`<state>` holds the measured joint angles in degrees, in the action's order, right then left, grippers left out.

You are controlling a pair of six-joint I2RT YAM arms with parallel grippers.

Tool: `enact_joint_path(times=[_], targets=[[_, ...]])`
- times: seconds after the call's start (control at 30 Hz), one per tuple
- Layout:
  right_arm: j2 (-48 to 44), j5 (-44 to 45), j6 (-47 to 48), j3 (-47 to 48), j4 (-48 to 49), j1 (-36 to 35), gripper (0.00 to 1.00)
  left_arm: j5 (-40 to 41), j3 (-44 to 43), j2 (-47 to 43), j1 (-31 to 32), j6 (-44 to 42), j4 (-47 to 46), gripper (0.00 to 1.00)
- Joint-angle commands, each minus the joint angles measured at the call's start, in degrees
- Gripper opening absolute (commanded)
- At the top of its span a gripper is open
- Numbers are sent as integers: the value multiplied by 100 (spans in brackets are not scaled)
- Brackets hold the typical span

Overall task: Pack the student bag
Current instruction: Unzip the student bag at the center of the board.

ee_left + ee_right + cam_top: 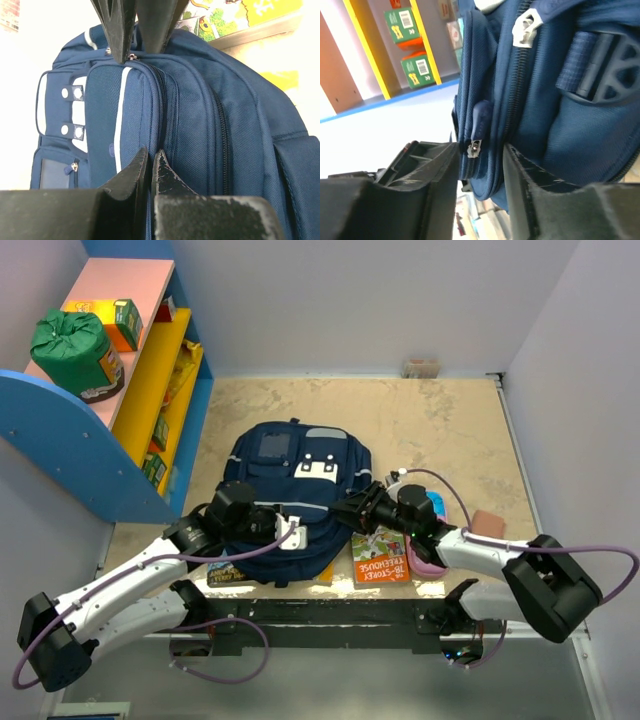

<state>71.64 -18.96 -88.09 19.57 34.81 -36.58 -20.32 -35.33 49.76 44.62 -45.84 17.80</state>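
The student bag (295, 485) is a navy backpack lying flat in the middle of the table, white patches up. My left gripper (287, 532) is over the bag's middle. In the left wrist view its fingers (151, 156) are shut, pinching the fabric beside the front pocket's zip. My right gripper (352, 508) is at the bag's right side. In the right wrist view its jaws (481, 147) stand partly open astride a zipped edge of the bag (545, 100). The metal zip slider (474, 148) sits between the fingertips, and its blue pull tab (481, 117) points past them.
A Treehouse book (378, 558) lies right of the bag, and another book (228, 575) lies under my left arm. A pink item (425, 562) and a brown block (488, 522) sit under and beside the right arm. On the left stands a blue-and-yellow shelf (165, 370), and a green sack (70, 345) rests on top of it.
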Motion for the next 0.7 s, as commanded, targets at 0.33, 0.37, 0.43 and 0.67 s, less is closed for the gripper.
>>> enact_joint_path(times=[0.33, 0.37, 0.43, 0.67], targets=[[-238, 824, 160, 292, -140, 379, 38, -631, -184, -98, 12, 216, -102, 0], [-273, 833, 387, 449, -437, 406, 41, -658, -193, -98, 12, 225, -93, 0], [-422, 981, 678, 765, -990, 485, 42, -667, -193, -107, 20, 286, -102, 0], [-230, 824, 1031, 1022, -1301, 485, 40, -675, -88, -186, 12, 295, -181, 0]])
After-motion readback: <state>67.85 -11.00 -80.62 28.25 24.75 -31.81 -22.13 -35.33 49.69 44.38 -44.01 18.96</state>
